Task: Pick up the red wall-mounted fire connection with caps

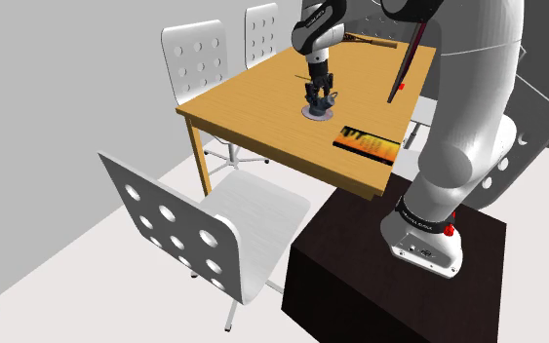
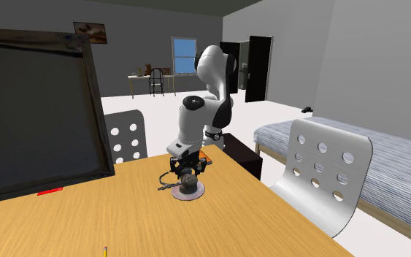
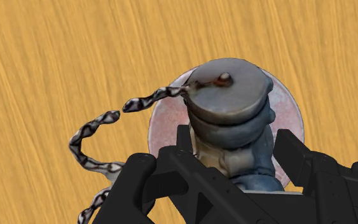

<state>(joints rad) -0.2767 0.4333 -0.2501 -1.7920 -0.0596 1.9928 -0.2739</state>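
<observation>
The arm reaches out from its stand (image 1: 379, 283) over a wooden surface (image 1: 253, 107), and the gripper (image 1: 318, 97) points straight down at the fire connection (image 1: 316, 111), which sits near the middle of the surface. In the wrist view the fire connection (image 3: 228, 102) looks grey-blue rather than red. It is a stubby capped body standing upright on a round, pale pinkish base plate (image 3: 166, 121) that lies flat on the wood (image 3: 56, 51). A mottled black-and-white chain (image 3: 95, 127) runs from the cap's top and curls away over the surface beside it.

The jaws of the gripper (image 3: 234, 149) are pinching the body below the cap, one black finger against each flank, and the base plate rests on the surface.

In the second exterior view the gripper (image 2: 184, 166) stands directly above the fire connection (image 2: 187, 186) on the surface (image 2: 269, 226). A large dark framed panel (image 2: 36, 124) is at that view's left, a white perforated chair (image 2: 320, 171) at its right and a bed (image 2: 386, 168) beyond.

In the shoulder view a flat dark and orange item (image 1: 367, 144) lies near the surface's edge closest to the stand. A white chair (image 1: 194, 224) stands in the foreground and two more chairs (image 1: 196, 58) are at the far side.
</observation>
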